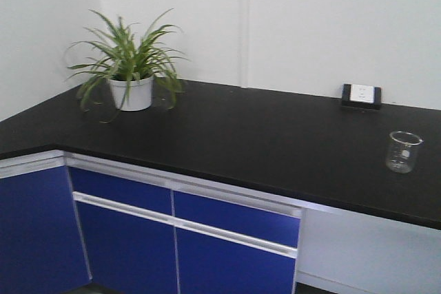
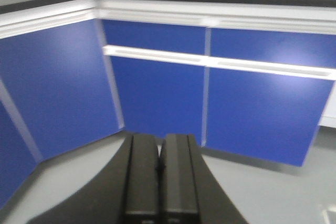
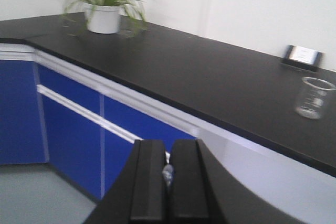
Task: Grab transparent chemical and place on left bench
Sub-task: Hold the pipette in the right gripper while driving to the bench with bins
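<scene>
While the right gripper [image 3: 168, 153] pinches the clear dropper [image 3: 168, 174], the tabletop [image 3: 184, 72] left of the beaker [image 3: 314, 98] lies ahead, higher up; the left gripper [image 2: 158, 148] is pressed together.

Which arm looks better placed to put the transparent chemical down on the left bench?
Probably the right. The right gripper is shut on the transparent chemical and looks across the left bench. The left gripper is shut with nothing in it, low, facing blue cabinet doors.
</scene>
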Available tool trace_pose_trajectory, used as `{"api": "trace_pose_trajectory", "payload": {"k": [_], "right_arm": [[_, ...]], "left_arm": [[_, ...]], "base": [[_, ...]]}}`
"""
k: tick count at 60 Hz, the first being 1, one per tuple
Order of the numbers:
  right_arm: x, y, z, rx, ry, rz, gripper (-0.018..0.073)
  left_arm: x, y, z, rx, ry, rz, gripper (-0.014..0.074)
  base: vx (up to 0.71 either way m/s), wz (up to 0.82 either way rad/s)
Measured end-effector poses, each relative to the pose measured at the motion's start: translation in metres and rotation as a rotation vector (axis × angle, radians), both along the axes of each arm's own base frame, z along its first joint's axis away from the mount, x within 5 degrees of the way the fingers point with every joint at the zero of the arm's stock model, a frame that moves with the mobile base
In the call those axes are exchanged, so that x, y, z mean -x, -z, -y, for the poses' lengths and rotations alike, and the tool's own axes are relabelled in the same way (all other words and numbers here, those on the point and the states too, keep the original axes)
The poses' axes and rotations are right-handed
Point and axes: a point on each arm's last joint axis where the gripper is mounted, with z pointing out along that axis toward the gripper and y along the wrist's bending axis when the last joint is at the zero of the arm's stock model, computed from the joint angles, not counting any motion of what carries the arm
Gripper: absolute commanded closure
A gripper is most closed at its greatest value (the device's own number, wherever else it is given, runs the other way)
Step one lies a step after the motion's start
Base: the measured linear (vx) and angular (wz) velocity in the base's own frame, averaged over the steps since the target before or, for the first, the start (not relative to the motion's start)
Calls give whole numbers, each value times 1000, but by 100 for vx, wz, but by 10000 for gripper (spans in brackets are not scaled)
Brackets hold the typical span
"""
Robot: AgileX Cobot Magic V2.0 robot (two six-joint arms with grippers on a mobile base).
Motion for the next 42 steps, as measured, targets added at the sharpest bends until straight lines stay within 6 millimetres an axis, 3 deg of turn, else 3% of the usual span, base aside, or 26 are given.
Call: {"api": "trace_pose_trajectory", "payload": {"k": [42], "right_arm": [[2, 0, 0, 0, -4, 0, 559]], "left_arm": [[0, 0, 0, 0, 0, 0, 600]], "base": [[-25, 54]]}}
